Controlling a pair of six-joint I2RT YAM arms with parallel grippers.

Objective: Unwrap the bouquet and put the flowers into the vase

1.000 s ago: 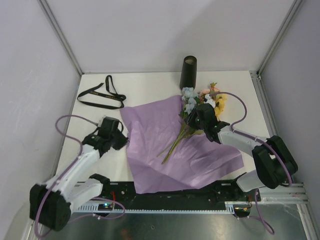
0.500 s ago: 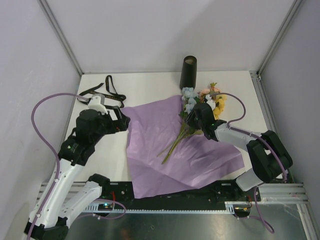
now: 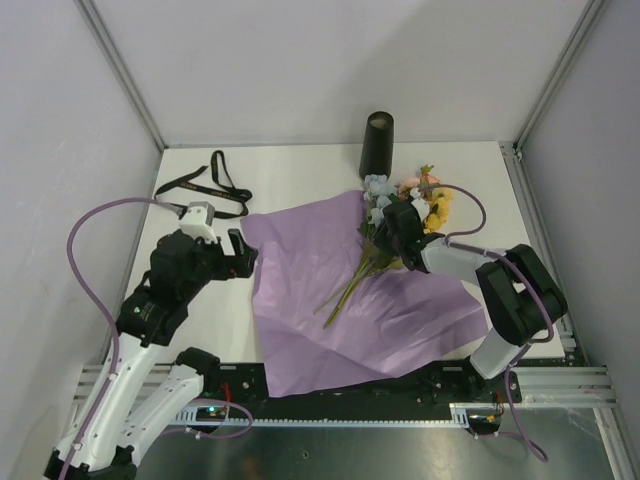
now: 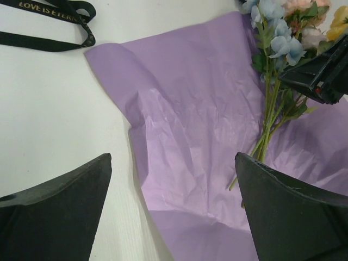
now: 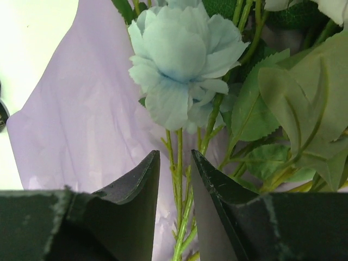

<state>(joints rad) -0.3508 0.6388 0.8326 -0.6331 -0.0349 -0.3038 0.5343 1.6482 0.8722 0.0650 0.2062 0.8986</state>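
My right gripper point(image 3: 397, 232) is part open around the thin green stems of the flowers point(image 3: 384, 203), just below the heads. From my right wrist I see the stems running up between my two fingers point(image 5: 136, 190), which stand close together, and leaves crowd in at 3 o'clock. The bunch lies on the open purple paper sheet point(image 3: 320, 320), with the blooms at the 1 o'clock end and the stem tips trailing toward 7 o'clock. The vase point(image 3: 377, 145) stands upright at 12 o'clock from the blooms, near the back edge of the table point(image 3: 300, 170), close to the blooms but apart from them and off the paper. My right arm stretches in from 4 o'clock across the sheet's right corner. My left gripper point(image 3: 240, 253) hangs over the sheet's 9 o'clock edge with its jaws spread wide and nothing between them; below it the paper is creased and its edge is folded up a little. The black ribbon point(image 3: 205, 190) lies loose on the bare table at 10 o'clock from the sheet, clear of the paper and well away from the flowers.
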